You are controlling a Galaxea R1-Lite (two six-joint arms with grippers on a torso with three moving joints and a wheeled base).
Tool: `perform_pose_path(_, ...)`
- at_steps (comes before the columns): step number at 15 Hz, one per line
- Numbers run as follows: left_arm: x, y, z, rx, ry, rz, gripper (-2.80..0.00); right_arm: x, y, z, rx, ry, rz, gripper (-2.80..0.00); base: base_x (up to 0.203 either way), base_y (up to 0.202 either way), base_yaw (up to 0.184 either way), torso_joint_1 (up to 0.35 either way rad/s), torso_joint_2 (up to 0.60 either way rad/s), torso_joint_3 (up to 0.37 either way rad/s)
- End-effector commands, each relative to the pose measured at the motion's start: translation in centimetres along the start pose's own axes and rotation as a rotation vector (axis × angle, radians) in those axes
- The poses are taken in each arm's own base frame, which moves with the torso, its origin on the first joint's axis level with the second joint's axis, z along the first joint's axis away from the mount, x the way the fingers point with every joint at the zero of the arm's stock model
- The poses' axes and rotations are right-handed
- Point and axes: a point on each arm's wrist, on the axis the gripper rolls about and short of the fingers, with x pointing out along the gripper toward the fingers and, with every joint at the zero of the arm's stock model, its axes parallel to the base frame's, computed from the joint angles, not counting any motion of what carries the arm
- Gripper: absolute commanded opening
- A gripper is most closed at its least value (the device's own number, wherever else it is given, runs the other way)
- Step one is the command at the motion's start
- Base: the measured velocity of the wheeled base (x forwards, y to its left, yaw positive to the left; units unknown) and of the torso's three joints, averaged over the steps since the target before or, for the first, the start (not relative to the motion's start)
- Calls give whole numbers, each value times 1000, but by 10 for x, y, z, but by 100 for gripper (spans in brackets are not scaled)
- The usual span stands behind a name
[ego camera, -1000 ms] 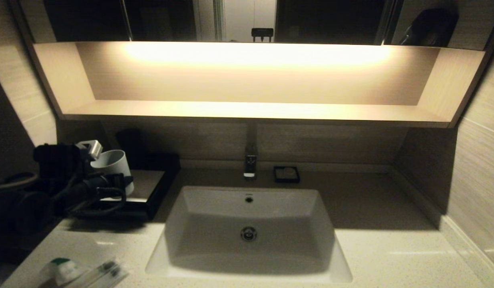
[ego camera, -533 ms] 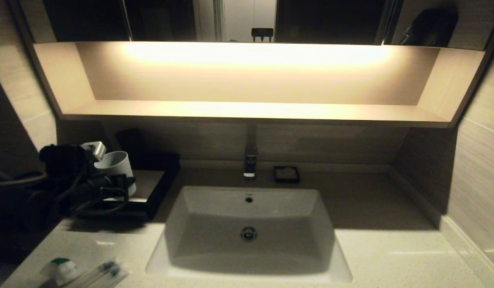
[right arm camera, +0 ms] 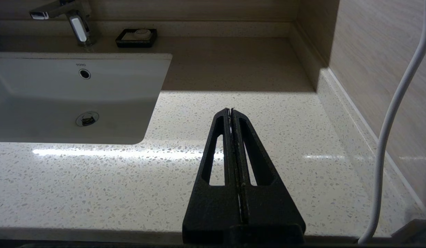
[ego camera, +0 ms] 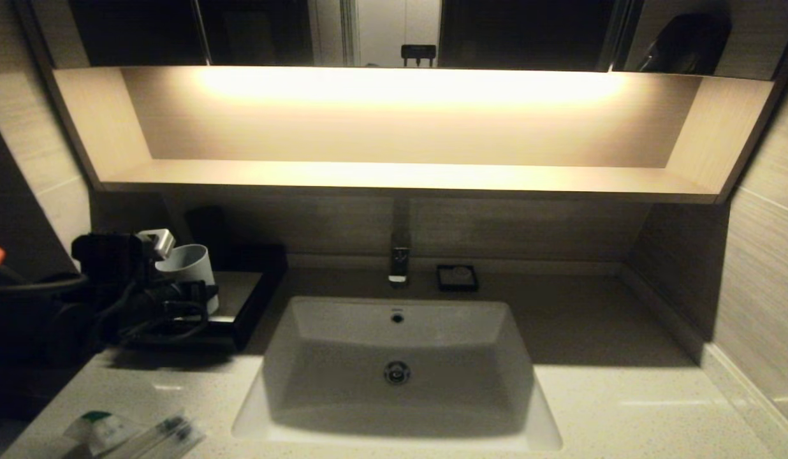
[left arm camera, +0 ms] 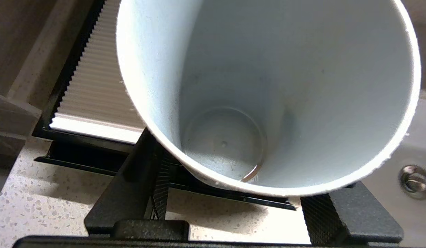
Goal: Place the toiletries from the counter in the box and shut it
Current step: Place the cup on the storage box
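Jaws of the left gripper (ego camera: 177,299) are seen clamped on the pale grey cup (ego camera: 189,271) in the head view, held over the box (ego camera: 241,299) at the counter's (ego camera: 623,408) left rear. The toiletries (ego camera: 132,433) lie wrapped at the near left counter edge, well apart from the box.

Left wrist view: black fingers (left arm camera: 137,186) are set on either side of the cup (left arm camera: 268,86), its mouth tilted toward the camera; the box's ribbed pale top (left arm camera: 92,86) lies beneath. Slip risk is judged real, since the grip is on a smooth tilted wall, and a dropped cup could land on the box or roll into the sink (left arm camera: 411,175).

Right wrist view: right gripper (right arm camera: 232,112) pressed closed, empty, parked over the right counter (right arm camera: 95,186).
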Motion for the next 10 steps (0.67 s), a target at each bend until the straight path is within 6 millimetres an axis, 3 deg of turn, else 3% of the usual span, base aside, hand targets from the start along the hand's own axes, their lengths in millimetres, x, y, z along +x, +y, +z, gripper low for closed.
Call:
perform_pose_path(1, 4, 0, -4, 0, 11, 1, -280, 0, 0, 0, 0, 0, 0, -280, 0, 0, 0, 0, 0, 0)
perform_pose_path(10, 17, 0, -3, 0, -10, -1, -280, 0, 0, 0, 0, 0, 0, -280, 0, 0, 0, 0, 0, 0)
